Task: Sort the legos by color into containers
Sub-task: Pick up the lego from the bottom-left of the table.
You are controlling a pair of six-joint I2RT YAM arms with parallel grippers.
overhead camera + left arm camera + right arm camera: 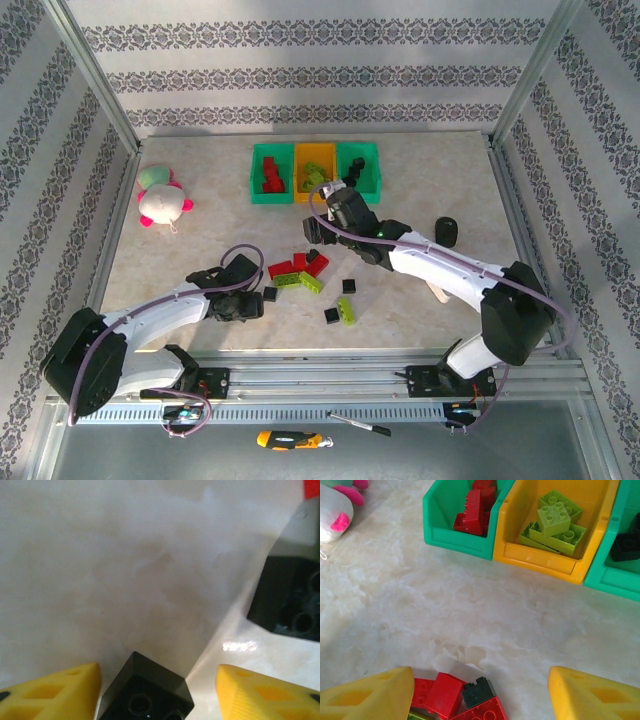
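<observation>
Legos (298, 270) scattered centre, plush toy (160, 198) well left, containers (262, 197) behind

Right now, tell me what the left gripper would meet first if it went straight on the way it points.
Probably the black brick sitting between the fingers of the left gripper. Beyond it the wrist view shows bare table, though depth is hard to judge.

Left arm (150, 318): glossy white shells, black joints.
Right arm (440, 268): same white shells and black joints, small green light near the wrist.
Cables (243, 248): thin, grey-purple, looping beside each arm.
Left hand (157, 680): yellow wedge fingers (55, 692) with diamond cut-outs.
Right hand (480, 680): matching yellow fingers (365, 697).
</observation>
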